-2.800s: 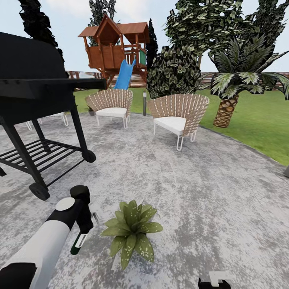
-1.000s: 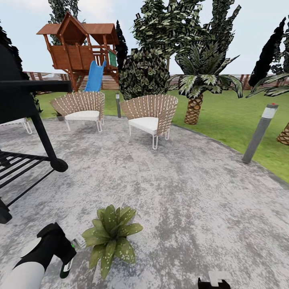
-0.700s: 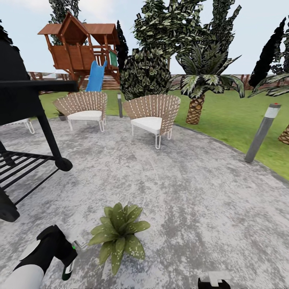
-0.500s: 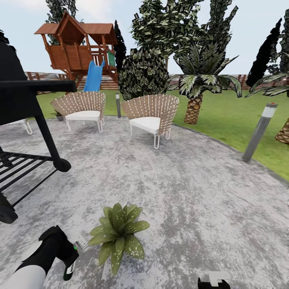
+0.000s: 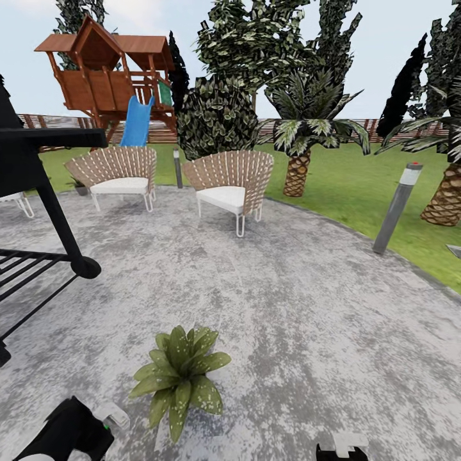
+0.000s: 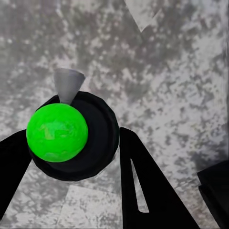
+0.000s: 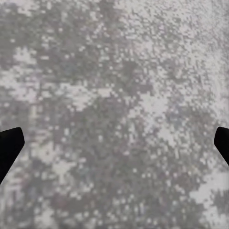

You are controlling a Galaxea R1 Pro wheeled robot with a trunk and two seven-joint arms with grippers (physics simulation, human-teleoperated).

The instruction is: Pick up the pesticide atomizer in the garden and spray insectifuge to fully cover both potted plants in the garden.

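A: Where is the pesticide atomizer (image 6: 74, 136)?

B: It sits between the two black fingers (image 6: 143, 186) of the left tool (image 6: 71, 157). The fingers press on both sides of it — so the left tool is closed tight on the bottle. The bottle is dark and round with a bright green ball on it, and a small grey nozzle sticks out past the ball.

A: What is under it?

B: Grey speckled patio floor (image 5: 307, 307). In the head view the left tool (image 5: 96, 426) is low at the left, with a tiny green dot on it, just beside the potted plant (image 5: 178, 376).

A: What does the plant look like?

B: It is low, with wide pointy green leaves spread out like a star. It stands on the patio floor. Its pot is hidden under the leaves.

A: And the right tool (image 7: 114, 143)?

B: Its two dark finger tips (image 7: 9, 145) are far apart at the edges of the right wrist view, with nothing but grey floor between them — it is open and holds nothing.

A: What else is there?

B: Two woven chairs (image 5: 227, 186) with white seats, a black grill (image 5: 32, 173) at the left, a wooden playhouse (image 5: 109, 80) with a blue slide, a grey lamp post (image 5: 397, 205), palms (image 5: 301, 141) and green grass (image 5: 358, 186).
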